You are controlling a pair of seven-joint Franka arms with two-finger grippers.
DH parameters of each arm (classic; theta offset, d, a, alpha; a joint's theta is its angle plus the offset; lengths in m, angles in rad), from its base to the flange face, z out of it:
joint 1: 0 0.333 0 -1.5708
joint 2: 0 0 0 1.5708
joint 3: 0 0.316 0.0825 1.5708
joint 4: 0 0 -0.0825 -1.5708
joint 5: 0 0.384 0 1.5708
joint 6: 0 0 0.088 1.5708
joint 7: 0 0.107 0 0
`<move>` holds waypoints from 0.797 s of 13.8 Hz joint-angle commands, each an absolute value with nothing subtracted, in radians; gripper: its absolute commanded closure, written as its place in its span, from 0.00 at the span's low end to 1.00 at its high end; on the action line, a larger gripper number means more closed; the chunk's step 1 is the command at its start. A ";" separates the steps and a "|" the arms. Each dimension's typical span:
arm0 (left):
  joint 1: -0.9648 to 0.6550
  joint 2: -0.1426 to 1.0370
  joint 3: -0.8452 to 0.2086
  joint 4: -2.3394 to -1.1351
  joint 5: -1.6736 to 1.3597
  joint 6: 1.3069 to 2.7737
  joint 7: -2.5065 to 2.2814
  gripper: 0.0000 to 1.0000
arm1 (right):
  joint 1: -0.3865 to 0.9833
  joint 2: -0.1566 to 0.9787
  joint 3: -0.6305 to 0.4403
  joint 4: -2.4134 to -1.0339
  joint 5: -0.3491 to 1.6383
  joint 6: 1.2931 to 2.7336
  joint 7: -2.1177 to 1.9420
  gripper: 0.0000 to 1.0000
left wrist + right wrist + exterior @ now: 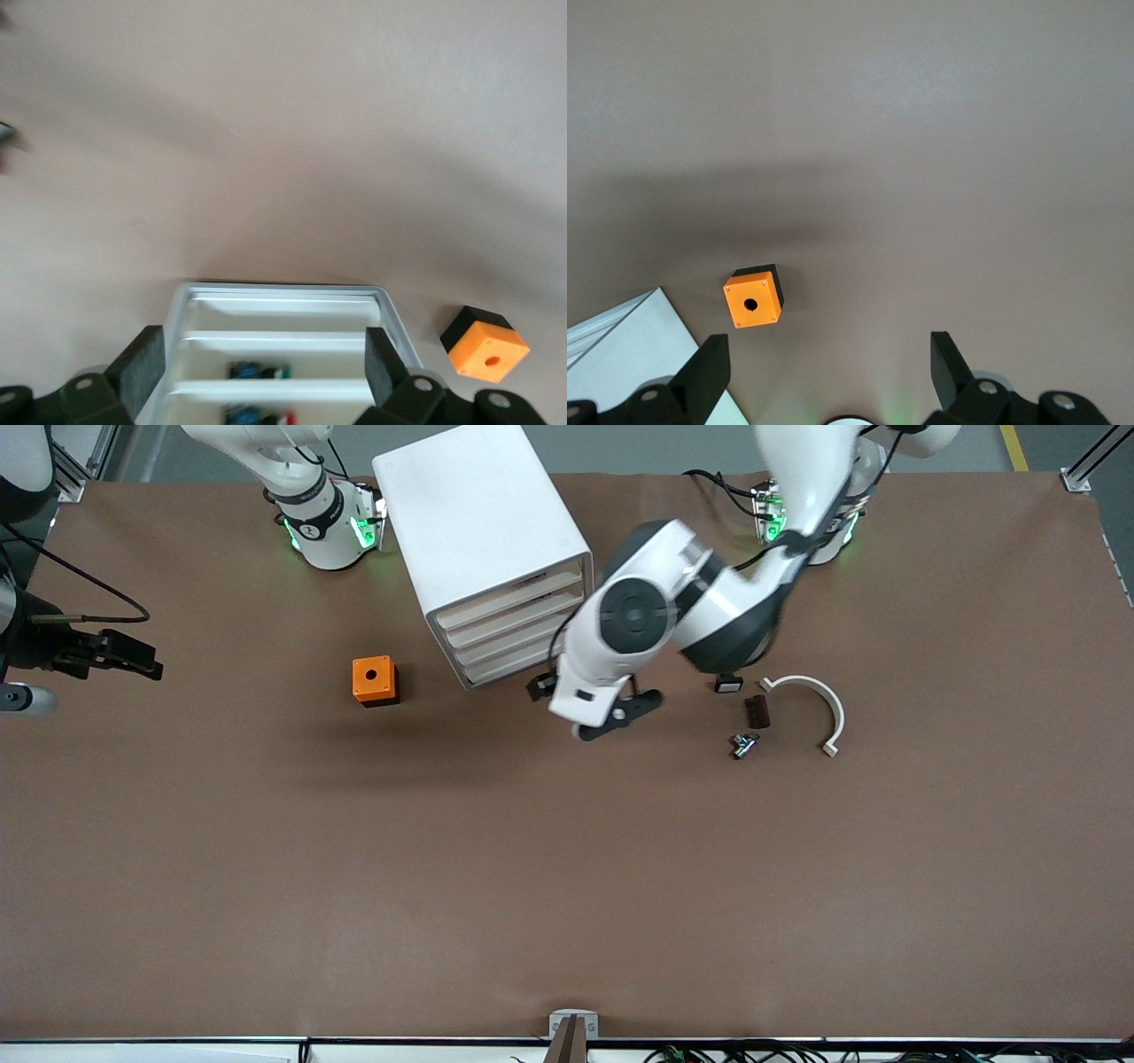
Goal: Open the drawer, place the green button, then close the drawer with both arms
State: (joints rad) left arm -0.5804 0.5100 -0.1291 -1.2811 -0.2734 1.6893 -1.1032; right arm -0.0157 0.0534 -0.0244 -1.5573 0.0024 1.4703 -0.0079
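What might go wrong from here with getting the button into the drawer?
The button lies on the table close among other small parts, so a grab may catch the wrong one. The open left gripper hangs just in front of the closed drawer unit; coming lower, a finger could hit its rim. The right gripper, open, waits over the right arm's end of the table.

A small orange cube with a round hole (372,678) on top and a black base sits on the brown tabletop (567,886). Toward the left arm's end lie a curved white plastic half-ring (819,704), a small dark brown block (757,711) just beside it, and a small black part with a white cap (728,684).
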 commanded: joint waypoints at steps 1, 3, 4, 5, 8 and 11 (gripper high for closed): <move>-0.464 0.376 -0.133 -1.324 -0.259 1.567 -0.999 0.01 | -0.035 0.071 -0.012 -1.497 -0.006 1.419 -0.009 0.00; -0.370 0.304 -0.132 -1.324 -0.258 1.468 -0.861 0.01 | -0.035 0.071 -0.015 -1.487 -0.005 1.416 -0.011 0.00; -0.323 0.281 -0.132 -1.325 -0.258 1.429 -0.792 0.01 | -0.047 0.069 -0.014 -1.482 0.001 1.399 -0.012 0.00; -0.274 0.262 -0.132 -1.325 -0.256 1.377 -0.725 0.01 | -0.049 0.068 -0.014 -1.471 0.002 1.367 -0.012 0.00; -0.172 0.207 -0.133 -1.327 -0.148 1.257 -0.548 0.01 | -0.048 0.061 -0.012 -1.457 -0.005 1.327 -0.009 0.00; -0.062 0.192 -0.133 -1.328 -0.083 1.226 -0.389 0.01 | -0.061 0.055 -0.014 -1.460 0.000 1.325 -0.009 0.00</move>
State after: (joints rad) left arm -0.1171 0.2223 -0.1239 -1.2961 -0.1198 1.2344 -0.4746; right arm -0.0344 0.0552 -0.0264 -1.4771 0.0023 1.3447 -0.0078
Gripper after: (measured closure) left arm 0.004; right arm 0.000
